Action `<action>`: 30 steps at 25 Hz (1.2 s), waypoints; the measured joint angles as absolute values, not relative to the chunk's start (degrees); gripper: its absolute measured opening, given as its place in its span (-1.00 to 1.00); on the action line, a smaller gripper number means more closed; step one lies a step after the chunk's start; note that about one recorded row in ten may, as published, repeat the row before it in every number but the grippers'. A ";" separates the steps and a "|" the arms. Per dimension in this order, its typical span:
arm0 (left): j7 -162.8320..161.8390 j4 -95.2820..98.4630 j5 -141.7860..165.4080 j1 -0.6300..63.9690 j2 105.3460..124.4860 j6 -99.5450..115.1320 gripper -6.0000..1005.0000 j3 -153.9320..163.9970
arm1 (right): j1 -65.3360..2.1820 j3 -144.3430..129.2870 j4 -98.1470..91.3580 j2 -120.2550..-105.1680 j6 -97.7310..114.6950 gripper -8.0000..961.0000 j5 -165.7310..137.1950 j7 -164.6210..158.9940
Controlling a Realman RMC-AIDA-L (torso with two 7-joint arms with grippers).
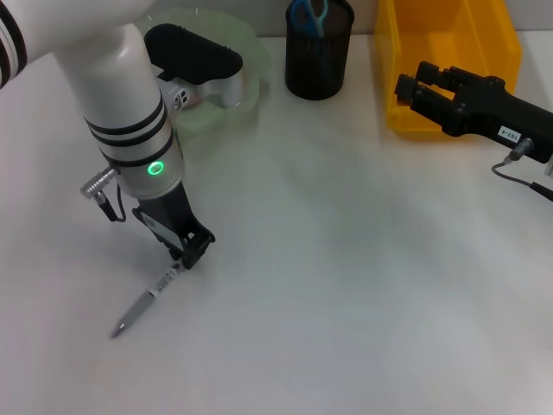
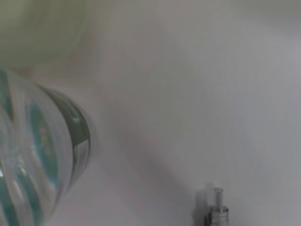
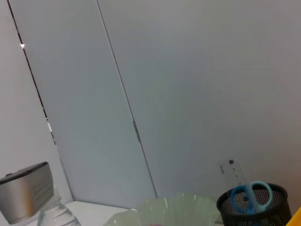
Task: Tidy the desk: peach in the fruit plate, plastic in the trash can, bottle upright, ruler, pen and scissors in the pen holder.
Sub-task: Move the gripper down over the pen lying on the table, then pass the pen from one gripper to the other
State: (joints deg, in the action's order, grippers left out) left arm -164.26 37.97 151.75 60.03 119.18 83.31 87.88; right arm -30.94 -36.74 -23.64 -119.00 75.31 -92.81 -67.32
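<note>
Plainly, little writing can be read: the right claw [image 1: 413, 89] carries a small white sticker whose characters are too small to make out, and the pen [image 1: 145, 301] bears dark print near its upper end, equally illegible.

The left claw [image 1: 193, 251] is down at the white worktop [image 1: 363, 285], its dark fingers closed around the upper end of the pen. The pen lies slanted on the worktop, its tip pointing away from the claw toward the near left. The right claw hangs over the yellow bin [image 1: 449, 52] at the far right, with a narrow gap between its fingers and something small in them.

At the far edge the black mesh pen holder [image 1: 319, 47] stands between the pale green fruit plate [image 1: 246, 60] and the bin, with blue-handled scissors [image 1: 308, 15] already in it.

The left wrist view adds what the head view hides: a clear bottle [image 2: 37, 160] with a green-tinted label, close by, and the pen's end [image 2: 217, 209]. The right wrist view shows the left arm's grey camera housing, the fruit plate's rim [image 3: 174, 207] and the scissors' handles [image 3: 251, 197] in the holder [image 3: 254, 212].
</note>
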 joint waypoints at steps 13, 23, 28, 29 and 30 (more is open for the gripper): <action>-164.27 37.92 151.83 60.40 119.18 83.86 -0.73 87.82 | -30.94 -36.68 -23.64 -119.00 75.32 -0.02 -92.81 -67.32; -164.27 45.78 151.27 59.04 119.17 83.87 -0.72 86.62 | -30.31 -36.40 -23.66 -119.00 75.54 -0.02 -91.06 -67.92; -164.06 53.50 150.75 55.63 119.10 80.70 -0.71 86.57 | -28.27 -34.10 -24.20 -118.83 81.05 -0.02 -89.08 -67.77; -163.57 54.87 150.08 54.49 119.01 79.22 -0.71 86.40 | -27.88 -33.69 -24.29 -118.70 81.91 -0.02 -89.07 -67.78; -161.96 56.46 148.22 52.98 118.91 76.65 -0.71 85.49 | -27.05 -33.46 -24.41 -118.37 83.28 -0.02 -89.04 -67.91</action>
State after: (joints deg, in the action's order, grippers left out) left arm -161.96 56.46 148.22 52.98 118.91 76.65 85.49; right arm -27.05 -33.46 -24.41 -118.37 83.28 -89.04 -67.91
